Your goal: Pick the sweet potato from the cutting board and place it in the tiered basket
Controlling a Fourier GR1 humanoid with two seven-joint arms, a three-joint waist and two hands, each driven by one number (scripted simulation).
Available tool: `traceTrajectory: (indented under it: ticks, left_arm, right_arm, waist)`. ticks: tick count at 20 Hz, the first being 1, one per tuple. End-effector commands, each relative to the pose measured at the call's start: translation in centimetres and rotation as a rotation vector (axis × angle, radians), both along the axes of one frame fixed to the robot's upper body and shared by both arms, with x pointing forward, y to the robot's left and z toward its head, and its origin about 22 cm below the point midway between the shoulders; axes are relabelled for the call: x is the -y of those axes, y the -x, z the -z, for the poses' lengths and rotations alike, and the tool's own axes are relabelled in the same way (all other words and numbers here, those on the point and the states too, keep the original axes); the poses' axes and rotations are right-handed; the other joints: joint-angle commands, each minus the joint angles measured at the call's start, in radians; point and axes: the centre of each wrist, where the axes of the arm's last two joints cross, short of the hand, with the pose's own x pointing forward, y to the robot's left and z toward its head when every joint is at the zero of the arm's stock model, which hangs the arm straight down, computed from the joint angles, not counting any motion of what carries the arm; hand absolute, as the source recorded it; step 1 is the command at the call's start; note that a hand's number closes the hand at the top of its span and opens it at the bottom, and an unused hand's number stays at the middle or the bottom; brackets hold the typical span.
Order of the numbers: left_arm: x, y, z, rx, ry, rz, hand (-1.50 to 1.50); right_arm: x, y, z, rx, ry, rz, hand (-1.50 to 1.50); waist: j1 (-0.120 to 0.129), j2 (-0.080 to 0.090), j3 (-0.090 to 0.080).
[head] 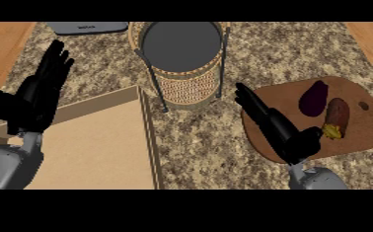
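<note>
A reddish-brown sweet potato [336, 116] lies on the brown cutting board [284, 95] at the right, beside a dark purple eggplant [314, 98]. The woven tiered basket [182, 63] with its dark grey top tray stands at the middle back. My right hand [275, 123] is open, fingers straight and pointing up-left, over the board's left edge, left of the eggplant and sweet potato and touching neither. At the far left my left hand [40, 92] rests open with fingers up.
A tan open drawer or box [94, 142] fills the lower left. A grey appliance [87, 27] sits at the back left. Wooden strips border the speckled stone counter [211, 142] at both upper corners.
</note>
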Motion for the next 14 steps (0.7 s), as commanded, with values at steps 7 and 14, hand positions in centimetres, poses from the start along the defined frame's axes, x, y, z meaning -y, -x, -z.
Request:
traceTrajectory:
  ticks: [7,14]
  left_arm:
    - [2.9,2.0,4.3,-0.087,0.032,0.149,0.0]
    - [5.0,2.9,8.9,-0.117,0.05,0.277,0.0]
  right_arm:
    - [15.6,-0.6,2.0,-0.157,0.006,1.087,-1.5]
    - [17.3,-5.1,-0.5,0.028,-0.285,1.439,-1.5]
  waist:
    - [-0.026,0.029,-0.048]
    - [0.052,-0.005,-0.036]
